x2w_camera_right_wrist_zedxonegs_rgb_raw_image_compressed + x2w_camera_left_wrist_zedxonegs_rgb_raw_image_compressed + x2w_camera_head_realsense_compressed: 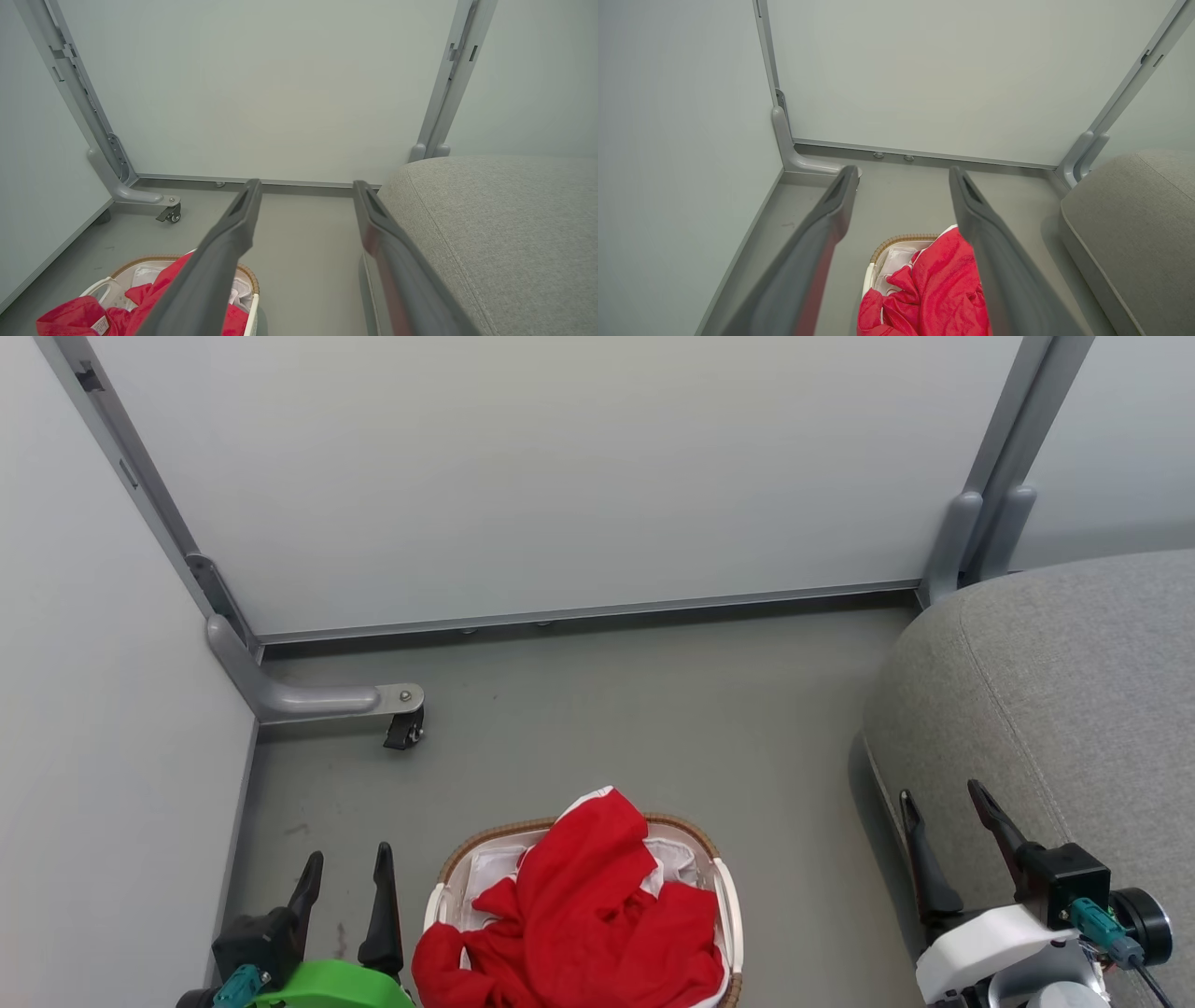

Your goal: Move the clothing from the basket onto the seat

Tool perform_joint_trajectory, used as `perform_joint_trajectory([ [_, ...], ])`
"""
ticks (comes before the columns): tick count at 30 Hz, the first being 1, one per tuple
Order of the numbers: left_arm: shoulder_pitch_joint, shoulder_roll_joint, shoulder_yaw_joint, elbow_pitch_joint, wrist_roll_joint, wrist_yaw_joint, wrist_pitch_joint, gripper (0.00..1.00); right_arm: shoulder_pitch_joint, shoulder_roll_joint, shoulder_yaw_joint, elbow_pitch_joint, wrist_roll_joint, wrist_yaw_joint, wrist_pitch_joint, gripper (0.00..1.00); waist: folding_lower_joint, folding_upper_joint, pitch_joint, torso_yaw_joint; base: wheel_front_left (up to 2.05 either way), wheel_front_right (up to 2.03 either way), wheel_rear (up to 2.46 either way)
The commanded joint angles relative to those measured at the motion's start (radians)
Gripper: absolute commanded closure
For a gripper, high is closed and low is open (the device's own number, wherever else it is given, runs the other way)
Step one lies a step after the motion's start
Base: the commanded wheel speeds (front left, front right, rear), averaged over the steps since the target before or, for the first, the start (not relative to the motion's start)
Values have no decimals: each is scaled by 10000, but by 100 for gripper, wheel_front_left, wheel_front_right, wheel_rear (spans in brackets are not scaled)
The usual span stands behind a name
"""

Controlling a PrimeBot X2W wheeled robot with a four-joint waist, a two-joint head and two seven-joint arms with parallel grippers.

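Just a plain grey floor [635, 728] here, with a few faint scuffs over on the left side. The basket [728, 915] sits right on it at the near edge, about the middle of the head view. The big grey seat [1074, 691] takes up the right side, apart from the basket. Back left, a grey panel foot [308, 698] with a little black wheel [403, 733] stands on the floor too.

You see the left gripper [902, 171] with its two dark fingers spread wide, and only grey floor [901, 200] between the tips. Lower down between them sits the basket [896, 239], brown rim and white liner [896, 261] showing, with the red clothing [934, 289] heaped inside; one finger crosses part of it. The grey seat [1134, 233] stands off to the side, apart from the basket. Pale panels [924, 70] close the corner behind
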Motion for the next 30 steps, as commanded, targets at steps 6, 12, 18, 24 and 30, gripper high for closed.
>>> perform_joint_trajectory([
  [6,162,66,66,28,29,11,-4,0,160,-56,-51,24,-24,0,-49,0,0,0,34,-16,0,0,0],
  [12,130,66,27,-9,31,-3,-4,0,129,-56,-74,-36,-28,0,-49,0,0,0,131,-33,0,0,0],
  [18,-66,66,-61,39,107,-19,-2,0,-16,-56,-33,-135,-34,0,-49,0,0,0,418,-113,0,0,0],
  [24,-770,64,-253,165,267,-70,0,0,-510,-56,48,-293,-90,0,-48,0,0,0,1440,-367,0,0,0],
  [30,-2016,63,-572,665,458,-120,0,0,-1283,-52,136,-496,-84,-3,-48,0,0,0,2956,-722,0,0,0],
])
